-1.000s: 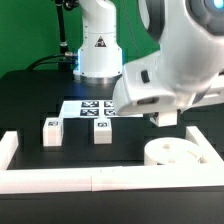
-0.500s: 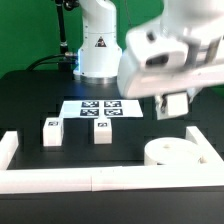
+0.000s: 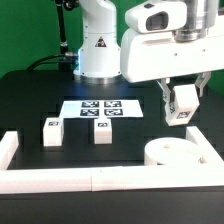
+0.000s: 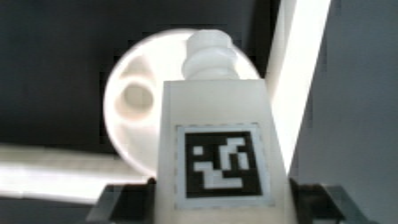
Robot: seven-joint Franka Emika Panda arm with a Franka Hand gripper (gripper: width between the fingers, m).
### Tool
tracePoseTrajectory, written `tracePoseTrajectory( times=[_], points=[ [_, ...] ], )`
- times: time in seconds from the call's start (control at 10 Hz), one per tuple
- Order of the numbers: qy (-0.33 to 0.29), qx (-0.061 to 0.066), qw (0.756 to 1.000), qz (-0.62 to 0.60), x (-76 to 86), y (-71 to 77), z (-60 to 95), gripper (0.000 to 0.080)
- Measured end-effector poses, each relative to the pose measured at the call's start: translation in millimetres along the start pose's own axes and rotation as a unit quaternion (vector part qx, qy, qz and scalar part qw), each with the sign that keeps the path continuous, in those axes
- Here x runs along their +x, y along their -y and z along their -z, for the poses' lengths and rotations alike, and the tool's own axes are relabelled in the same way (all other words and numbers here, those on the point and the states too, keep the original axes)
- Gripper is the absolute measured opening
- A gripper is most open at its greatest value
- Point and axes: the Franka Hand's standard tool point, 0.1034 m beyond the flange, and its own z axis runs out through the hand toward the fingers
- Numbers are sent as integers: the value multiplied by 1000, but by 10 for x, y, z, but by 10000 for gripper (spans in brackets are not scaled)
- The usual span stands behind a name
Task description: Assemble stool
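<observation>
Black table (image 3: 30,100) holds the seat (image 3: 168,153) and 2 loose legs (image 3: 51,131). Gripper (image 3: 182,100) pinches a 3rd leg (image 3: 183,113) above the seat; lowered tilted or off-centre, it could miss its socket and jam.

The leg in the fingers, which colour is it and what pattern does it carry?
White leg, with a black-and-white square tag; clearest in the wrist view.

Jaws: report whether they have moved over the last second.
Yes. The jaws, holding a stool leg, shifted toward the exterior view's right, away from the marker board.
</observation>
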Motion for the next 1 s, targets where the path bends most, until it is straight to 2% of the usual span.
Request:
tracePoseTrajectory(
  times=[0.2,0.3,0.6,0.7,0.8,1.0],
  points=[
    [-84,-11,996,32,136,-82,131,337],
    [-133,-17,990,34,165,-72,172,337],
    [-220,-29,974,35,164,-126,148,337],
    [-267,-37,962,38,193,-152,160,337],
    [-304,-43,951,41,172,-164,67,337],
    [-315,-40,947,43,153,-99,-72,337]
  ],
)
